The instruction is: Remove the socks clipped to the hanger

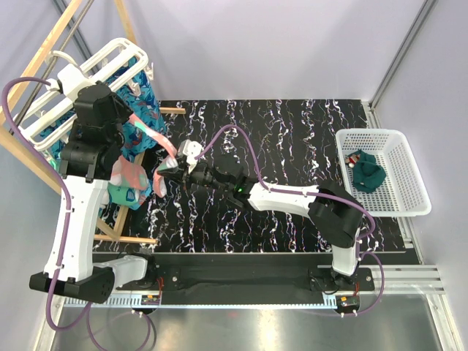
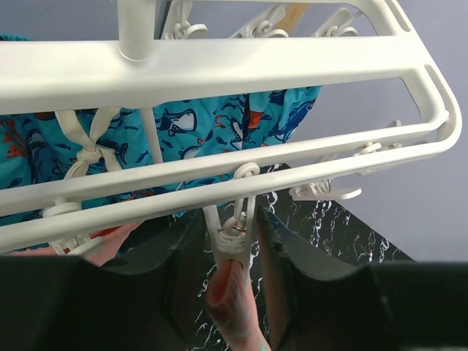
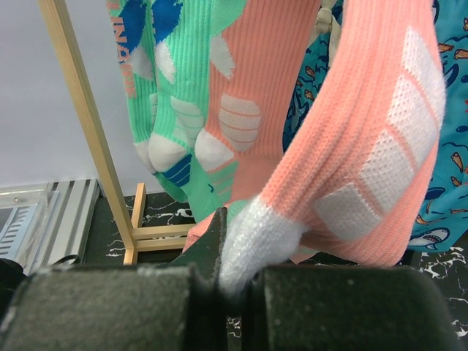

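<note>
The white hanger (image 1: 110, 62) (image 2: 219, 69) hangs at the far left with several socks under it. One coral-pink sock (image 1: 157, 139) (image 3: 365, 146) stretches from a white clip (image 2: 235, 245) down to my right gripper (image 1: 162, 175) (image 3: 232, 274), which is shut on its white toe. My left gripper (image 1: 137, 117) (image 2: 232, 216) is up under the hanger bars. It is open, with one finger on each side of that clip and close to its arms. The clip still pinches the coral cuff (image 2: 234, 307). Mint-green socks (image 3: 175, 110) and blue patterned shorts (image 2: 219, 124) hang behind.
A wooden pole frame (image 1: 44, 51) (image 3: 80, 124) carries the hanger, its feet on the black marbled table (image 1: 292, 146). A white mesh basket (image 1: 380, 133) at the right holds a dark teal sock (image 1: 369, 172). Other white clips (image 2: 325, 191) dangle nearby.
</note>
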You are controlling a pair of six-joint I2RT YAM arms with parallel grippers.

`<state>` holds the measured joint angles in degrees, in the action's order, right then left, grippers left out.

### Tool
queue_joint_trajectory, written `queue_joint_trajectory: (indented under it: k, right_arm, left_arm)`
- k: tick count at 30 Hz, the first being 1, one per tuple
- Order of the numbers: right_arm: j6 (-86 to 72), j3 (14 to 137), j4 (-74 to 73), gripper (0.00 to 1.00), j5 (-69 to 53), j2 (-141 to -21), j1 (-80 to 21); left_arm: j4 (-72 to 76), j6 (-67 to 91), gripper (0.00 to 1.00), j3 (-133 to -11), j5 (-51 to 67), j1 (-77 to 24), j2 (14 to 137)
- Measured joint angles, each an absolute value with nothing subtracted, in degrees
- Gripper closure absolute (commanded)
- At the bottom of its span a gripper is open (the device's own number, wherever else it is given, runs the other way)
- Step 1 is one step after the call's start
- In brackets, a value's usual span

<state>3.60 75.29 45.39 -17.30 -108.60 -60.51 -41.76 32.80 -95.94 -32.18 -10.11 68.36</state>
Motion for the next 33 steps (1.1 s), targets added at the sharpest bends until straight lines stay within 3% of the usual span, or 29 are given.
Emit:
queue_joint_trajectory:
  k: [4, 13, 14, 16, 21, 27, 32, 33]
  right_arm:
    - [3.38, 75.29, 45.58, 1.0, -17.3, -108.57, -60.36]
    - [2.48, 75.29, 45.65, 1.0, -17.3, -108.6, -59.92]
    - [2.37, 75.29, 45.65, 1.0, -17.28, -108.6, -59.83]
    - [2.07, 75.29, 45.67, 1.0, -17.28, -108.6, -59.68]
    - [1.63, 75.29, 45.67, 1.0, -17.3, -108.6, -59.46]
    - [1.34, 75.26, 45.89, 1.0, -17.34, -108.57, -59.33]
    - [0.97, 74.78, 46.57, 1.0, -17.58, -108.33, -59.05]
    - [0.95, 74.72, 46.68, 1.0, -17.61, -108.31, -59.0]
  left_arm:
    - [-40.93, 32.84, 1.0, -95.94, -32.16, -10.11, 68.36]
    - [-40.77, 31.92, 1.0, -96.16, -32.14, -10.11, 68.71]
    - [-40.75, 31.77, 0.93, -96.18, -32.14, -10.11, 68.71]
    - [-40.77, 31.51, 0.68, -96.31, -32.16, -10.11, 68.73]
    - [-40.82, 31.29, 0.6, -96.75, -32.16, -10.13, 68.75]
    - [-40.8, 31.33, 0.62, -96.79, -32.21, -10.11, 68.75]
    - [-40.77, 31.38, 0.71, -96.77, -32.34, -10.11, 68.75]
    - [-40.77, 31.44, 0.78, -96.79, -32.38, -10.11, 68.75]
